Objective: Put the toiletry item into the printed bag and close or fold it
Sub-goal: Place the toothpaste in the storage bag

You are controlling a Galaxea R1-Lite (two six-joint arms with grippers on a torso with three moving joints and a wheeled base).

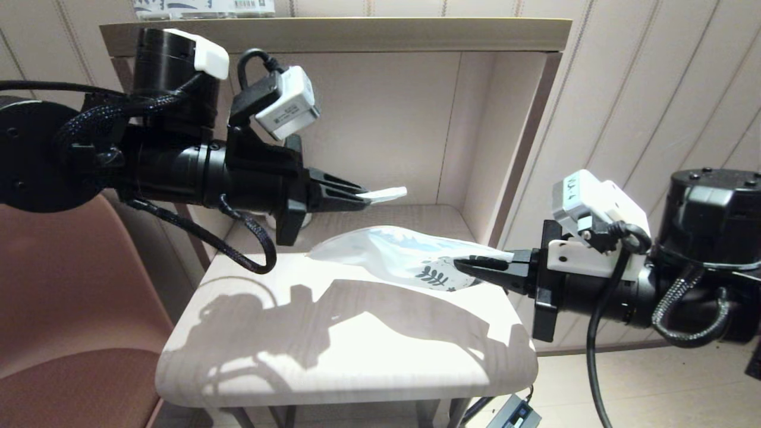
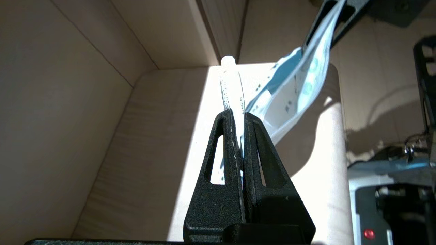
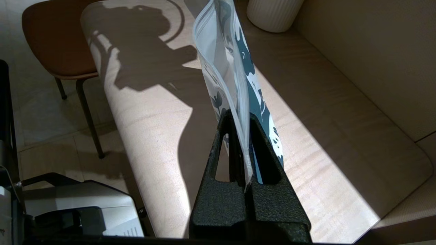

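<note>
Stick packet point(image 1: 386, 194) in left gripper point(image 1: 364, 199), above gripper-held printed bag point(image 1: 398, 252).

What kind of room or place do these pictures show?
Probably a home-like room or a staged indoor set. A light wooden shelf unit stands against a panelled wall, a brown chair sits beside the light wooden table, and a white ribbed mug stands on the table.
</note>
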